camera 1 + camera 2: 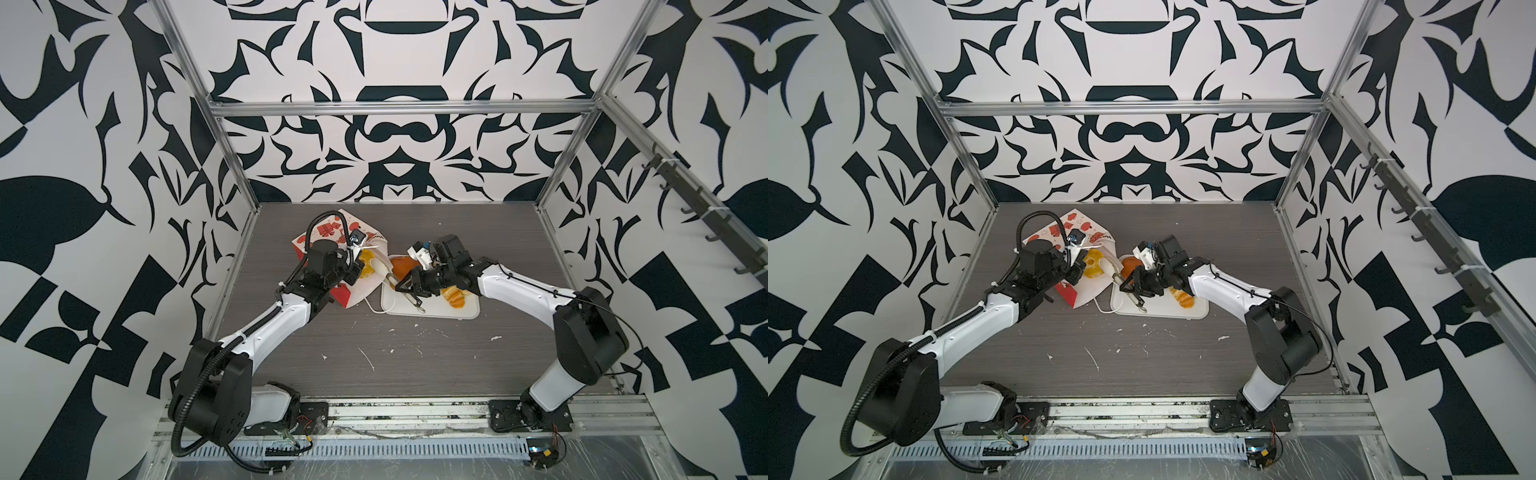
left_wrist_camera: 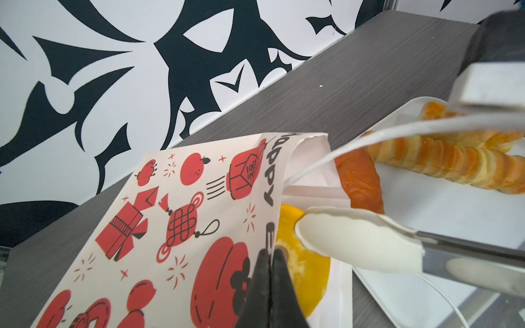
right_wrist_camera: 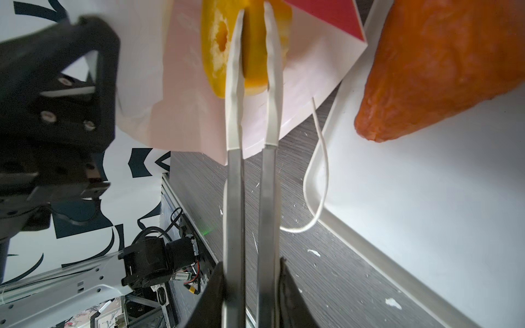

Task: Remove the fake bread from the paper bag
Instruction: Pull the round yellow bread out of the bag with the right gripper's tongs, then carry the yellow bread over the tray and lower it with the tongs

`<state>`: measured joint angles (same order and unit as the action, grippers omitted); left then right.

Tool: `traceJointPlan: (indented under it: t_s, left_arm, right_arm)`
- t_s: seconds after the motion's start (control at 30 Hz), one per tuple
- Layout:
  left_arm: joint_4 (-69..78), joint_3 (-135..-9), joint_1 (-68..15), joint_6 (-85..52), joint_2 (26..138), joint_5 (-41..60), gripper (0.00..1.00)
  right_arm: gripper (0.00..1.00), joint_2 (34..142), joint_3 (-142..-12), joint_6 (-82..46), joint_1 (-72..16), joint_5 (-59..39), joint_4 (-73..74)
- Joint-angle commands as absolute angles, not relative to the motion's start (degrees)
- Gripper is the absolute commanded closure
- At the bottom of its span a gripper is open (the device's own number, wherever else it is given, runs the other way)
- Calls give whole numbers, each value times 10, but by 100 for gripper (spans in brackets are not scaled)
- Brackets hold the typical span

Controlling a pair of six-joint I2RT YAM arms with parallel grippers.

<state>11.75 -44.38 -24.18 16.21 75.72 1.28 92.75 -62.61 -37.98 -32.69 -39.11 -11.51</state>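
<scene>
Fake bread (image 1: 1093, 266) shows at the mouth of the paper bag (image 1: 328, 228), which lies on its side on the surface with its opening turned toward a white tray (image 1: 432, 309) just beside it. The piece there is a yellow ring bun (image 2: 301, 272), resting on the bag's white lining.

The left tool (image 2: 270, 272) has its jaws pressed together on the edge of the bag's printed upper panel, holding that panel raised off the bun.

The right tool (image 3: 251, 295) is clamped tight around the metal arms of a pair of tongs (image 3: 268, 198). Their white tips (image 3: 233, 85) stand on either side of the bun's wall, with a narrow gap between them. Whether they actually press the bun cannot be told.

Three more pieces lie on the tray: a brown-orange triangle (image 1: 403, 266) at the end nearest the bag, a long striped twist (image 2: 443, 162) and a striped roll (image 1: 1183, 299), partly hidden under the right arm in both top views.

A white cord handle (image 3: 314, 176) trails from the bag across the surface, against the tray's rim.
</scene>
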Motion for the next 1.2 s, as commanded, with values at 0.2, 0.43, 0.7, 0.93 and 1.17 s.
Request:
traceJointPlan:
  t_s: [0.2,0.43,0.7,0.93,1.17]
  left_arm:
    - [143,-455,-248,151,768,-20,100]
    - [155,-459,-250,150,772,-44,100]
    - [166,-457,-250,150,772,-56,100]
    - [181,-443,-250,150,766,-67,100]
    - [206,-421,-250,148,765,-71,100]
  right_arm:
    - [92,826,-597,-320,-300,-395,-174]
    - [93,738,-570,-291,-273,-376,-257]
    - [94,644,-578,-241,-238,-327,-396]
    - [94,625,-607,-203,-233,-260,-514]
    - [94,632,-639,-185,-233,-208,-594]
